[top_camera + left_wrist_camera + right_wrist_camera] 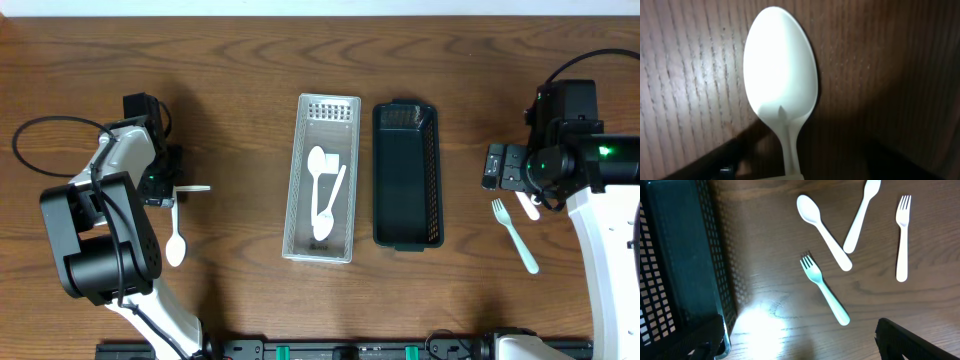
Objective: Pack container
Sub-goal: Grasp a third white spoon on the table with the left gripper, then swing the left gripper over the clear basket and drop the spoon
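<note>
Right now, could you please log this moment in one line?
left tool at spoon, grip unclear | right tool open | white basket: spoons | dark basket empty | fork on table

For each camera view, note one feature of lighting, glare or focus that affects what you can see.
Overhead: even light, sharp throughout. Left wrist: the spoon is overexposed to flat white, with dark shadow at right. Right wrist: a glare patch on the table beside the dark basket.

The left arm (110,225) is bent low, close to its base, the left gripper (165,188) aimed straight down, its jaws too hidden to judge. The right arm (605,175) reaches inward, the right gripper (503,167) held aloft with fingers (912,340) spread wide.
</note>
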Robot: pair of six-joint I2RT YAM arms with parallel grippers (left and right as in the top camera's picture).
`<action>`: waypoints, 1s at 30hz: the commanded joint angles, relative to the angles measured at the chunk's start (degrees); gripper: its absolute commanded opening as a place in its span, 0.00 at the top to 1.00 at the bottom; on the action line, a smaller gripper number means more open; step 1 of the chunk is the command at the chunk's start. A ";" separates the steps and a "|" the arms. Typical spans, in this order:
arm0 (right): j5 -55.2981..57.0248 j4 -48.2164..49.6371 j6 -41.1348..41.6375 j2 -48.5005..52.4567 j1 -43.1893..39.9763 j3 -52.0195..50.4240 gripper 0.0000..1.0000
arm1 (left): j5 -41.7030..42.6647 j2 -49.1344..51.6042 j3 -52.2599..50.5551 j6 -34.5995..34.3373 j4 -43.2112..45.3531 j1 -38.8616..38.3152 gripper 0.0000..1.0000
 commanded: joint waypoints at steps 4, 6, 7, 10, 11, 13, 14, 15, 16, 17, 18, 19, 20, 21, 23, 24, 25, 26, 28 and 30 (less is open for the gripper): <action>0.11 -0.24 -0.37 -0.22 -0.52 0.63 0.01 | -0.02 1.55 -2.27 0.09 -2.75 0.17 0.43; 0.11 -0.22 -0.37 -0.22 -0.52 0.63 0.01 | -0.02 1.55 -2.27 0.09 -3.89 0.20 0.51; 0.11 -0.22 -0.39 -0.22 -0.52 0.63 0.01 | -0.04 1.55 -2.27 0.09 -4.35 0.20 0.53; 0.11 -0.22 -0.39 -0.22 -0.52 0.63 0.01 | -0.02 1.53 -2.25 0.09 -4.72 0.20 0.56; 0.13 -0.22 -0.39 -0.22 -0.52 0.63 0.01 | -0.02 1.53 -2.25 0.11 -4.72 0.17 0.57; 0.13 -0.22 -0.39 -0.22 -0.52 0.63 0.01 | -0.02 1.53 -2.25 1.03 -4.70 0.17 0.59; 0.13 -0.22 -0.39 -0.22 -0.52 0.63 0.01 | -0.04 1.53 -2.25 1.81 -4.68 0.20 0.60; 0.13 -0.22 -0.39 -0.22 -0.52 0.63 0.01 | -0.07 1.53 -2.25 3.06 -4.68 0.20 0.61; 0.13 -0.20 -0.42 -0.22 -0.52 0.63 0.01 | -0.07 1.53 -2.25 3.61 -4.68 0.20 0.62; 0.13 -0.20 -0.42 -0.22 -0.52 0.63 0.01 | -0.09 1.53 -2.25 3.65 -4.68 0.20 0.64; 0.13 -0.17 -0.39 -0.22 -0.52 0.63 0.01 | -0.11 1.53 -2.25 3.78 -4.68 0.20 0.67; 0.13 -0.17 -0.42 -0.22 -0.52 0.63 0.01 | -0.26 1.53 -2.25 3.78 -4.68 0.17 0.71; 0.13 -0.13 -0.39 -0.22 -0.52 0.63 0.01 | -0.26 1.53 -2.25 3.78 -4.68 0.20 0.75; 0.13 -0.09 -0.39 -0.22 -0.52 0.63 0.01 | -0.26 1.53 -2.25 3.78 -4.68 0.20 0.77; 0.13 -0.02 -0.39 -0.22 -0.52 0.63 0.01 | -0.24 1.53 -2.25 4.79 -4.63 0.17 0.78; 0.13 -0.02 -0.42 -0.22 -0.52 0.63 0.01 | -0.22 1.53 -2.25 5.38 -4.52 0.17 0.78; 0.13 0.00 -0.39 -0.22 -0.52 0.63 0.01 | -0.22 1.53 -2.25 6.16 -4.48 0.17 0.79; 0.13 0.00 -0.39 -0.22 -0.52 0.63 0.01 | -0.20 1.53 -2.25 7.26 -4.48 0.17 0.79; 0.13 0.00 -0.39 -0.22 -0.52 0.63 0.01 | -0.20 1.53 -2.25 8.96 -4.46 0.17 0.81; 0.11 0.00 -0.39 -0.22 -0.52 0.63 0.01 | -0.20 1.51 -2.23 9.62 -4.48 0.17 0.89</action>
